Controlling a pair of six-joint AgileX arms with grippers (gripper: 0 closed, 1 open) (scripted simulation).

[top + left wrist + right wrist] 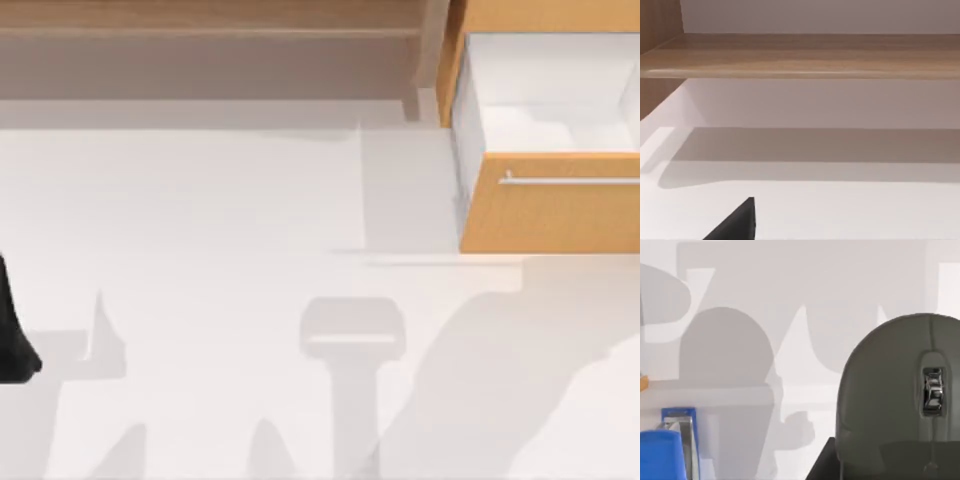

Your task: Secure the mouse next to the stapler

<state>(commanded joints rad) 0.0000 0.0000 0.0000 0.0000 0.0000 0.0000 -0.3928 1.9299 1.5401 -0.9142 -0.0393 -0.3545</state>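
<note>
The right gripper (875,464) is seen in the right wrist view as a black edge pressed against the base of the mouse (885,385), which appears pinched in it. 1 mouse is counted: a dark, smooth dome with 1 shiny scroll wheel (933,392) set in its middle groove. It is held close under the wrist camera, apart from the white table (805,300) beyond it, where only grey shadows are cast.

Off to one side of the held mouse, well apart from it, 1 blue stapler (662,452) with a metal strip along its edge is seen lying on the table.

The left arm (12,340) is parked at the left edge of the table in the top view. 1 black corner of the left gripper (737,226) is shown in the left wrist view, low over the table; whether it is spread or pressed together cannot be told. Ahead of it, 1 wooden shelf (805,55) is set along the back.

At the far right of the table, 1 drawer (550,215) with an orange front is pulled open, its white inside (530,90) exposed, and 1 metal handle (570,181) is fixed across its front.
</note>
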